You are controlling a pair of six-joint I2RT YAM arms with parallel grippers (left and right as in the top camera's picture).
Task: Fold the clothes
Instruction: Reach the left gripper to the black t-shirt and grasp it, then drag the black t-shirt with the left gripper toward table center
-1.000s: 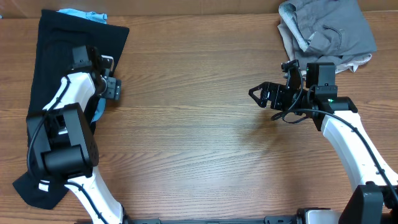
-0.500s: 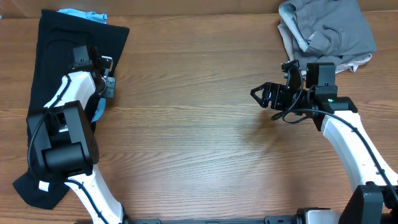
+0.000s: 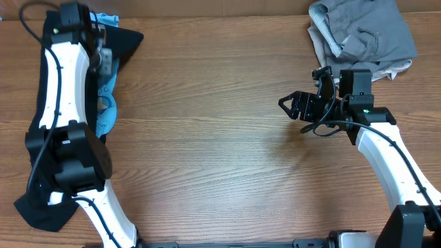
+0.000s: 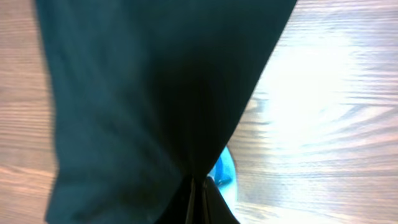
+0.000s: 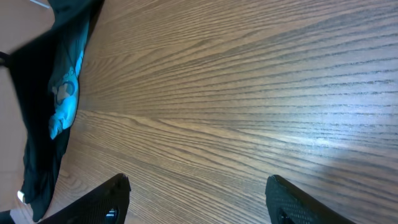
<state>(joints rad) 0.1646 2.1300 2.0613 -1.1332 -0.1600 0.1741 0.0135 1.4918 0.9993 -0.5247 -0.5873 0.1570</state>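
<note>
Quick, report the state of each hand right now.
Left hand: closed, pinching the black garment.
Right hand: open, holding nothing.

Smooth, fine-grained wood on the table (image 3: 207, 138), with a soft sheen, glaring white in places. Matt, soft black cloth (image 4: 124, 93), draped in loose folds. Light blue cloth (image 3: 107, 103), likewise matt. Dull, wrinkled grey cloth (image 3: 365, 31). Glossy white plastic on the arms (image 3: 386, 148); matt black plastic on the right gripper (image 3: 288, 105).
</note>
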